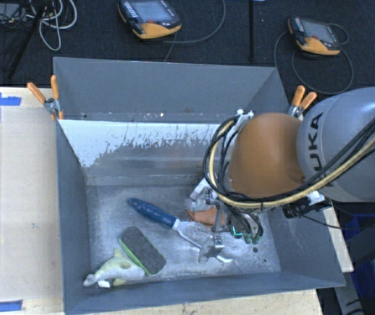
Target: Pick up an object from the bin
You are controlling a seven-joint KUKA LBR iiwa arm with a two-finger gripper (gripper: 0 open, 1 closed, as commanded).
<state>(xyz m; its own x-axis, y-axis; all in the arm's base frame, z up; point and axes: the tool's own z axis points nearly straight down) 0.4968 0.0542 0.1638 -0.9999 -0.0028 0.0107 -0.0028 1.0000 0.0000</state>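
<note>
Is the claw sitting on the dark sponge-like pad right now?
No, the claw is apart from the dark pad, further toward the view's right, by the pale tip of the blue-handled tool.

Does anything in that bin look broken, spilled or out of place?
Nothing looks broken or spilled. The blue-handled tool, the green-edged sponge and a pale crumpled thing just lie loose at odd angles. The bin's far wall has whitish streaks, probably scuffing.

Blue handle (pixel 149 211), grey bin (pixel 161 97)
</note>
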